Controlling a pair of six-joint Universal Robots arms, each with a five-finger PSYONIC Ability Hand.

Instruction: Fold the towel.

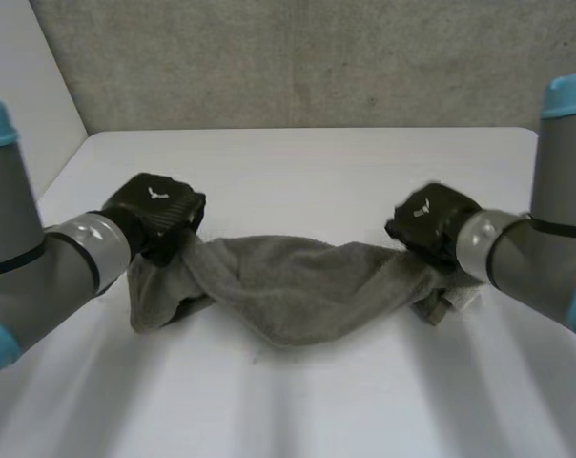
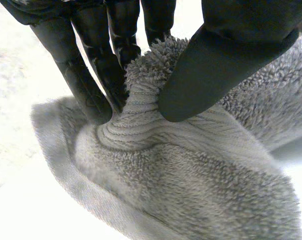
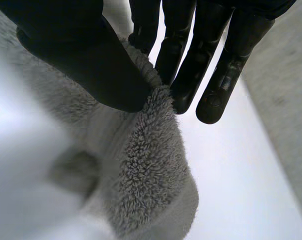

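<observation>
A grey towel [image 1: 288, 284] stretches in a bunched, rope-like band between a robot's two black hands above a white tabletop [image 1: 307, 167], with a speckled grey wall [image 1: 298, 57] behind. The left hand [image 1: 154, 212] grips the towel's left end and the right hand [image 1: 429, 221] its right end. The hands are well apart and at about the same level across the tabletop. The cloth's middle sags low between them; whether it touches the tabletop cannot be told. Below the left hand a loose clump of towel hangs down, and a small flap trails just beside the right hand.

Seen from the left wrist, the thumb [image 2: 216, 65] presses a gathered fold of the towel [image 2: 191, 195] against the straight fingers [image 2: 86, 85]. The pinch is on a ribbed band of the cloth, and the towel's hemmed edge curves over the tabletop [image 2: 16, 212] beyond the fingertips.

Seen from the right wrist, the thumb [image 3: 86, 65] closes on a fluffy fold of the towel [image 3: 151, 165] against the fingers [image 3: 186, 75]. The outermost finger stands clear of the cloth, and the rest of the towel hangs bunched under the palm, with the bare tabletop [image 3: 236, 170] beside it. Both grey arms with light-blue caps reach in from the sides.
</observation>
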